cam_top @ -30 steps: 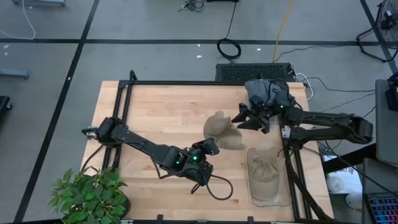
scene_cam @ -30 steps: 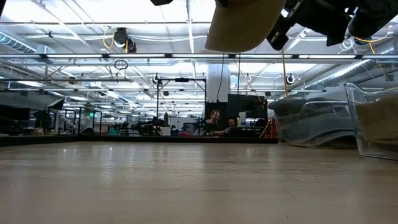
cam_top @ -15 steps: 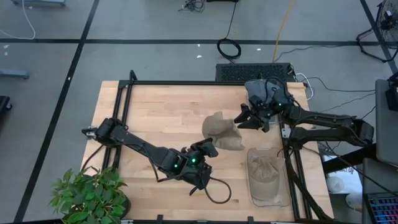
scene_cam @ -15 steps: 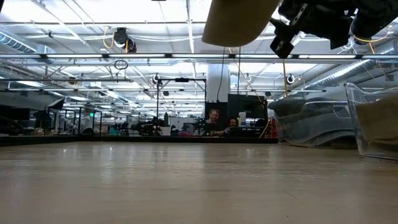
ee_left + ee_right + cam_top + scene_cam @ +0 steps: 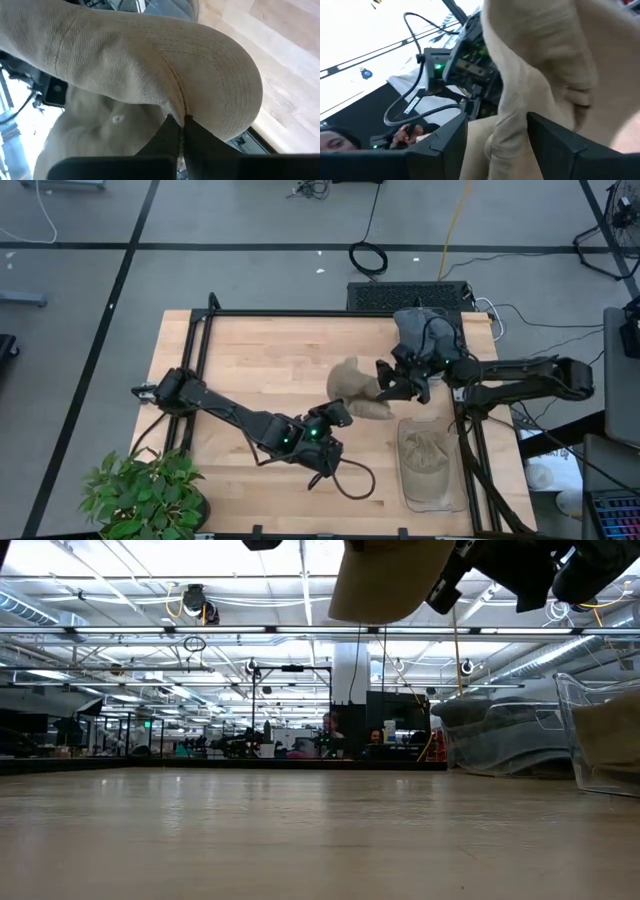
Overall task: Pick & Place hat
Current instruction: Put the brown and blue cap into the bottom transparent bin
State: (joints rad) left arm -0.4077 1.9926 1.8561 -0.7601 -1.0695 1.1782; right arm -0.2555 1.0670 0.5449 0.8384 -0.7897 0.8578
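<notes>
A pale wooden surface (image 5: 260, 370) sits in a black frame on a grey workshop floor, with a potted plant (image 5: 145, 495) at the lower left of the high view and cables trailing off the top. Right of centre in that view hangs the tan hat (image 5: 358, 390), lifted clear of the wood; the low view shows it up at the top edge with open air beneath.

My left end effector (image 5: 340, 412) comes at it from the lower left and is pressed together on the brim's edge, the fabric seam caught between my two fingertips (image 5: 172, 131). My right end effector (image 5: 385, 375) reaches in from the right, fingers (image 5: 555, 140) spread with a fold of the hat's crown lying between them; I judge they are not yet gripping it.

So the hat lies between my two arms, its long axis running from upper left to lower right. A clear bin (image 5: 450, 490) with another tan hat (image 5: 422, 452) inside stands just below and right of it, nearer my right arm. A dark hat (image 5: 418, 328) lies at the upper right.
</notes>
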